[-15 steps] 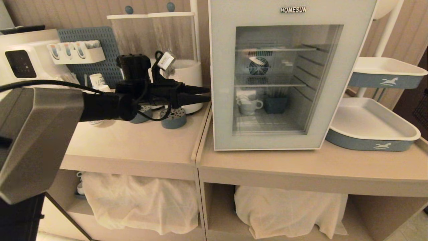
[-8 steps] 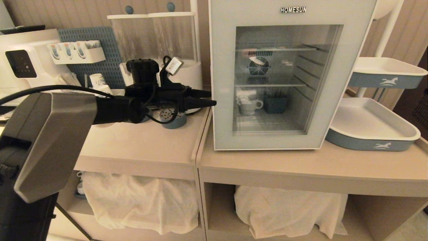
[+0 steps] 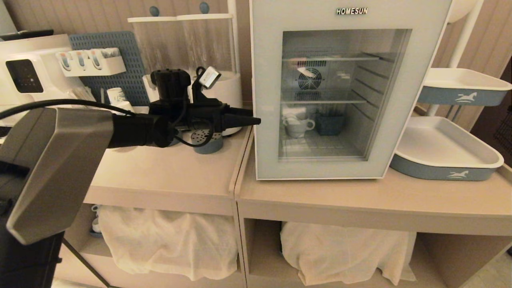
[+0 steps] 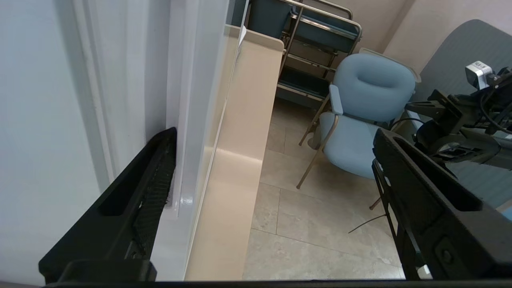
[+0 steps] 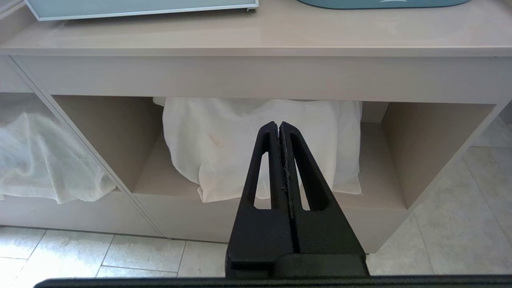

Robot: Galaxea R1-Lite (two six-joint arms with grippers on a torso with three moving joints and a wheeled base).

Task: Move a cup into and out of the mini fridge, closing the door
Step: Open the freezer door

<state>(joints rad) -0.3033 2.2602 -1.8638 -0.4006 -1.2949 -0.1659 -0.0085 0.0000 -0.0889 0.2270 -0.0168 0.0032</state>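
The white mini fridge (image 3: 352,18) lettered HOMESUN stands on the counter (image 3: 360,196). Its door (image 3: 267,152), a pale frame round a glass window, is closed. Through the glass the white cup (image 3: 298,126) sits on the lower shelf next to a dark blue box. My left gripper (image 3: 254,117) is open and level, its tips at the door's left edge. In the left wrist view one finger (image 4: 158,172) lies along the fridge's side (image 4: 40,100) by the door seam and the other finger (image 4: 404,180) is out in front. My right gripper (image 5: 279,126) is shut on nothing, low before the shelf.
Clear drink dispensers (image 3: 204,48), paper cups (image 3: 116,96) and a white machine (image 3: 24,72) crowd the left counter behind my left arm. Two white-and-blue trays (image 3: 444,154) stand right of the fridge. White cloths (image 3: 344,248) fill the shelves below. A blue chair (image 4: 368,100) stands on the floor.
My left gripper was already at the fridge door's left edge, has moved only slightly, and stayed open. The door and the cup have not moved.
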